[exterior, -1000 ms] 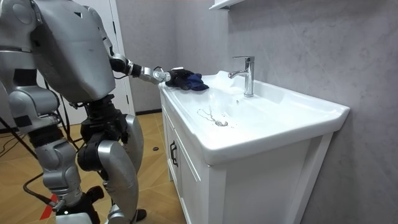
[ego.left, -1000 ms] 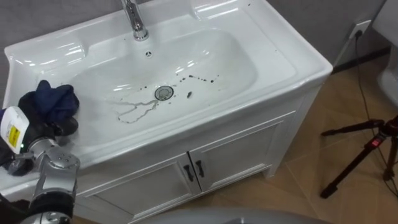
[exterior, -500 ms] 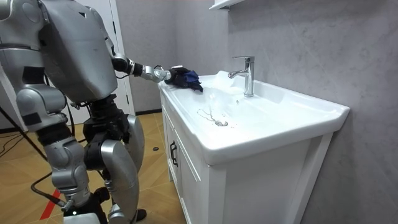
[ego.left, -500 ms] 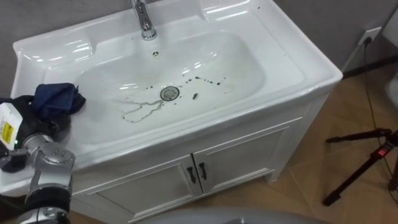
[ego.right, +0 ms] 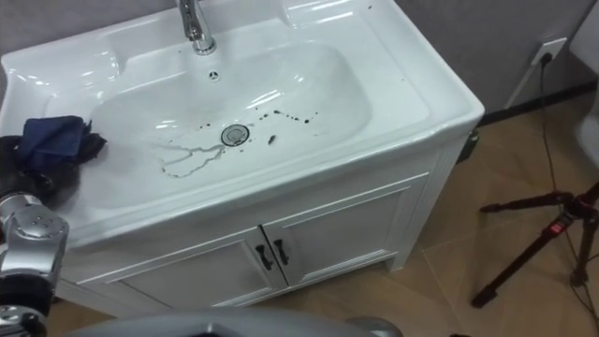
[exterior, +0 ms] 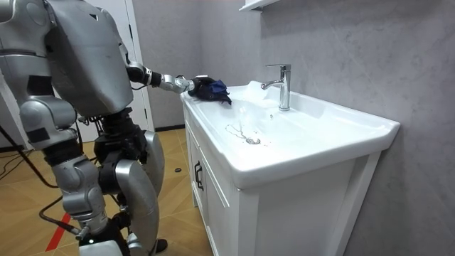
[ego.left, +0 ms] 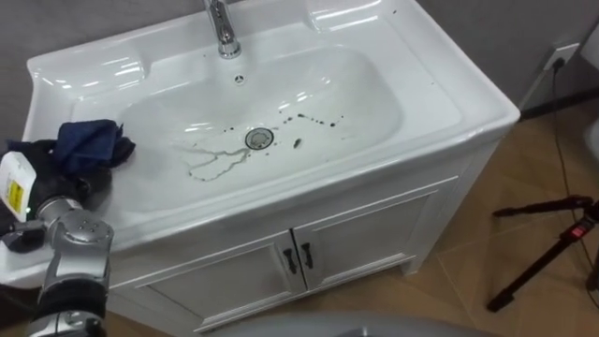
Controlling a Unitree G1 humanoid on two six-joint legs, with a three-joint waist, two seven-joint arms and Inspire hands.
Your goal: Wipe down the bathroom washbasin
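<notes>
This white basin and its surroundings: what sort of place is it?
Likely a bathroom or washroom: a white ceramic basin with a chrome tap, set on a white two-door cabinet against a grey wall.

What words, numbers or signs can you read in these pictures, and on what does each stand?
Label by the left hand, which grips the cloth: print too small to read.
Basin, tap, cabinet: no text.
</notes>
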